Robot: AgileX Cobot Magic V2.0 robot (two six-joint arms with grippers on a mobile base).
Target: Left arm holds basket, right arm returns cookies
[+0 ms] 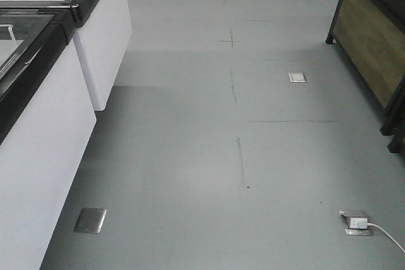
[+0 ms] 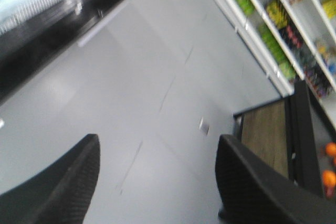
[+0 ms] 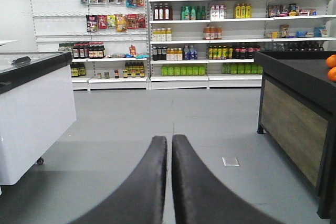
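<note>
Right hand (image 3: pixel 169 139) fills the bottom of its wrist view: fingers (image 3: pixel 147 182) pressed together tip to tip, nothing between them. Left hand (image 2: pixel 159 145): fingers (image 2: pixel 68 187) spread wide, only bare floor (image 2: pixel 157 77) in the gap, holding nothing. Basket and cookies: not in any of the three views, so can't tell where they are.

Right wrist cam looks level down an aisle at shelves (image 3: pixel 210 30) stocked with bottles and packets. White freezer (image 3: pixel 31 108) on the left, wood-panelled stand (image 3: pixel 294 124) on the right, oranges (image 3: pixel 331 66) on its dark tabletop at the frame edge.

Left wrist view is tilted and blurred: shelves upper right, oranges lower right.

Front cam points down at grey floor. Two white freezers (image 1: pixel 44 175) along the left, stand at upper right. Two flush metal plates (image 1: pixel 90 220) are set in the floor, well apart. Socket (image 1: pixel 354 222) with a white plug and cable at lower right.
</note>
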